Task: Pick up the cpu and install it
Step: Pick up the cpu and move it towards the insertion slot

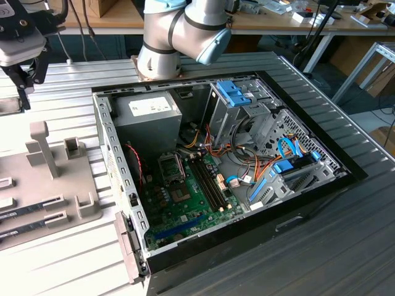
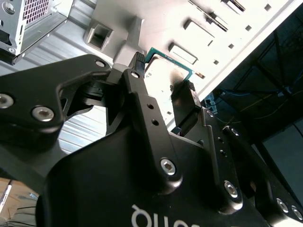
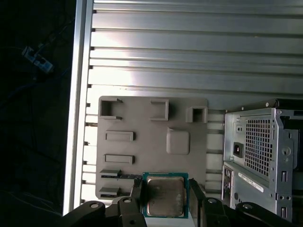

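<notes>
Item under task: the cpu (image 3: 164,195) is being held by the gripper (image 3: 164,197), whose fingers (image 3: 195,195) are clamping its two opposite green edges, a hold that is leaving the silver lid untouched. In the exterior view the gripper (image 1: 26,80) is hanging at the upper left of the frame, above the grey fixture tray (image 1: 80,206) on the ribbed counter (image 1: 62,265) and well apart from the open computer case (image 1: 106,132). The motherboard socket (image 1: 171,165) is appearing unoccupied, so installation is judged not yet done.
</notes>
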{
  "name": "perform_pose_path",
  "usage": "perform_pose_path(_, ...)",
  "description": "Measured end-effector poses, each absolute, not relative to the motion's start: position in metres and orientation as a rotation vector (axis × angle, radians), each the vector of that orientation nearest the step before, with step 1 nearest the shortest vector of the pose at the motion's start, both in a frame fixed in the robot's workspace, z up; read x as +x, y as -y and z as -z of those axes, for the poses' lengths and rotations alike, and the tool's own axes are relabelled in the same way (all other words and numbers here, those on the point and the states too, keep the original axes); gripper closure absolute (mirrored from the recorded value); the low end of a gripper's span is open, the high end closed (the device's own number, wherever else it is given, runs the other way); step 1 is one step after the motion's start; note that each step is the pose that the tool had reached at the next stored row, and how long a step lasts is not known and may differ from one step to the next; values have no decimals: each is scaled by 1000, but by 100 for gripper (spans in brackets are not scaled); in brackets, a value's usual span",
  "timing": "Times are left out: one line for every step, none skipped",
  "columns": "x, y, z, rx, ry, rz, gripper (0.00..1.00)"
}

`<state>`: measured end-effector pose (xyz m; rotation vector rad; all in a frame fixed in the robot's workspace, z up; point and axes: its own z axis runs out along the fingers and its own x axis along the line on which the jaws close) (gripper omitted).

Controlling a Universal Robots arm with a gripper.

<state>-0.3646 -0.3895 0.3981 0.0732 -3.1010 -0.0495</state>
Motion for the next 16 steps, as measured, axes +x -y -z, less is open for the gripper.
perform_pose_path(-364, 390, -398, 73, 3101, 49, 53)
perform_pose_path(-364, 390, -398, 73, 3101, 49, 53)
perform_pose_path(-364, 390, -398, 73, 3101, 49, 53)
perform_pose_path(-364, 390, -398, 73, 3101, 49, 53)
perform_pose_path(-363, 390, -398, 73, 3101, 49, 53)
perform_pose_path(-363, 390, -398, 73, 3101, 49, 53)
perform_pose_path(-362, 390, -398, 73, 3101, 49, 53)
perform_pose_path(-362, 390, -398, 73, 3101, 49, 53)
perform_pose_path(-361, 390, -398, 73, 3101, 49, 53)
perform_pose_path(-361, 390, -398, 73, 3101, 49, 53)
perform_pose_path(-360, 390, -397, 73, 3101, 49, 53)
perform_pose_path(-360, 390, -397, 73, 3101, 49, 53)
perform_pose_path(-359, 390, -397, 73, 3101, 49, 53)
perform_pose_path(-359, 390, -397, 73, 3101, 49, 53)
perform_pose_path(-358, 390, -397, 73, 3101, 49, 53)
perform_pose_path(-358, 390, -396, 73, 3101, 50, 53)
